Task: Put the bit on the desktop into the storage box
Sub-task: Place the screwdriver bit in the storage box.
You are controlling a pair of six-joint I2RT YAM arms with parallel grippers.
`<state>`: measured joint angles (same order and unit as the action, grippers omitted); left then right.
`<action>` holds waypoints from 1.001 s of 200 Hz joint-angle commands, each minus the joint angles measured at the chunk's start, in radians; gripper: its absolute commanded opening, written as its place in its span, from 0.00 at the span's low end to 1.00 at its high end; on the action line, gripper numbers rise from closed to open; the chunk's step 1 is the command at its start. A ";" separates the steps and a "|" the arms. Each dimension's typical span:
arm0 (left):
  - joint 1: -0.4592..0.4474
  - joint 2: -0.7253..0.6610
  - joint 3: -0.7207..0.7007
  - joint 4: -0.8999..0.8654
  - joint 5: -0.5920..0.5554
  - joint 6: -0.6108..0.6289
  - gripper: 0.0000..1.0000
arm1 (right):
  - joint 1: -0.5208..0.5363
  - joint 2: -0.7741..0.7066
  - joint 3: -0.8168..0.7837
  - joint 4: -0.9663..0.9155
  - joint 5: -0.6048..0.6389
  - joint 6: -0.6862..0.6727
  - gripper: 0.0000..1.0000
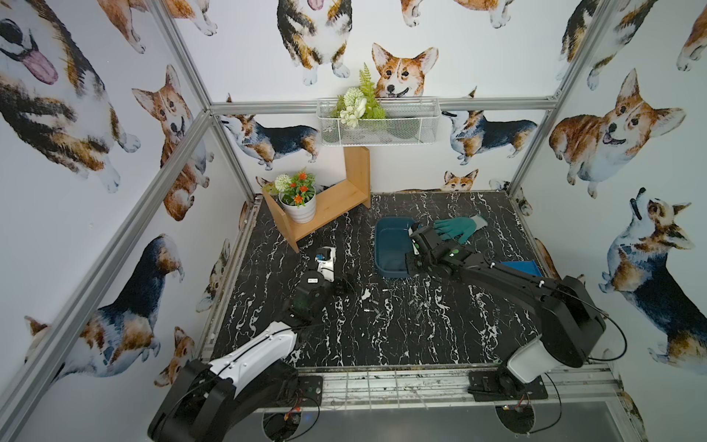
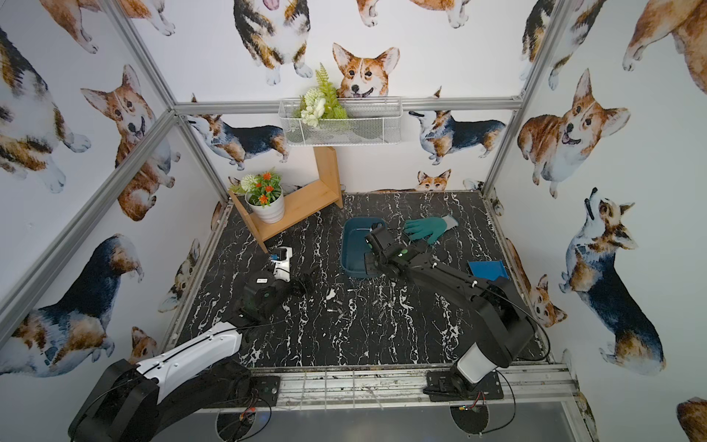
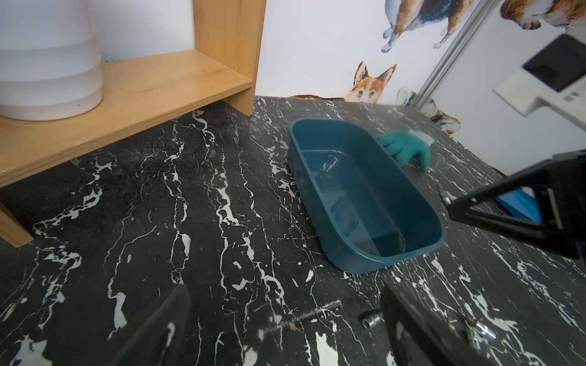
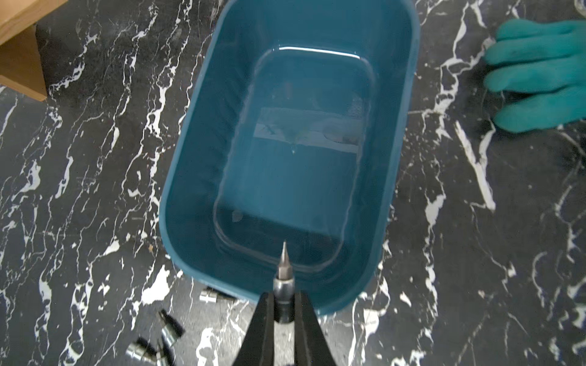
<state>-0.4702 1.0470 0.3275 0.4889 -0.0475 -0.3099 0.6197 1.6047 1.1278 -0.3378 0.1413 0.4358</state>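
We list one bit (image 4: pixel 284 269): shank pinched tight between the tips of the right gripper (image 4: pixel 283 301), point hanging over the storage box (image 4: pixel 190 177) floor. The left gripper (image 3: pixel 283 294) gapes wide, holding nothing.

You have soft, even light from above, with faint shadows. In the right wrist view a white glare band crosses the storage box (image 4: pixel 393 95) floor. Nearer the left wrist lens than the box, the left gripper (image 3: pixel 285 317) blurs.

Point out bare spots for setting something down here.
Bare desktop lies between the wooden shelf and the storage box, and along the front rail. Crowded: loose bits scattered before the box, glove beside its far end.
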 commanded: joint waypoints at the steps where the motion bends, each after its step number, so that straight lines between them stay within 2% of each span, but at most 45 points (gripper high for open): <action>1: -0.001 -0.002 0.008 0.024 0.008 0.008 1.00 | -0.025 0.081 0.063 0.070 -0.045 -0.045 0.12; 38: 0.000 0.001 0.006 0.029 0.015 0.010 1.00 | -0.062 0.225 0.170 0.080 -0.085 -0.060 0.12; 75: -0.001 0.002 0.005 0.032 0.021 0.012 1.00 | -0.074 0.291 0.212 0.082 -0.103 -0.062 0.13; 90: 0.000 0.001 0.007 0.032 0.023 0.012 1.00 | -0.075 0.292 0.213 0.083 -0.103 -0.063 0.18; 105: -0.002 0.000 0.004 0.033 0.025 0.011 1.00 | -0.077 0.286 0.213 0.082 -0.100 -0.065 0.31; 115: 0.000 -0.001 0.004 0.033 0.027 0.011 1.00 | -0.076 0.276 0.211 0.077 -0.096 -0.066 0.39; 138: -0.001 0.001 0.004 0.034 0.034 0.013 1.00 | -0.078 0.232 0.197 0.067 -0.087 -0.072 0.46; 169: -0.001 0.006 0.011 0.033 0.053 0.017 1.00 | -0.079 0.121 0.126 0.075 -0.072 -0.081 0.49; 200: -0.014 0.007 0.017 0.032 0.081 0.036 1.00 | -0.080 -0.051 -0.034 0.145 -0.045 -0.103 0.52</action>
<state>-0.4740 1.0500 0.3283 0.4931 0.0032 -0.2989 0.5407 1.6512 1.1839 -0.2626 0.0608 0.3588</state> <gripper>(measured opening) 0.998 0.511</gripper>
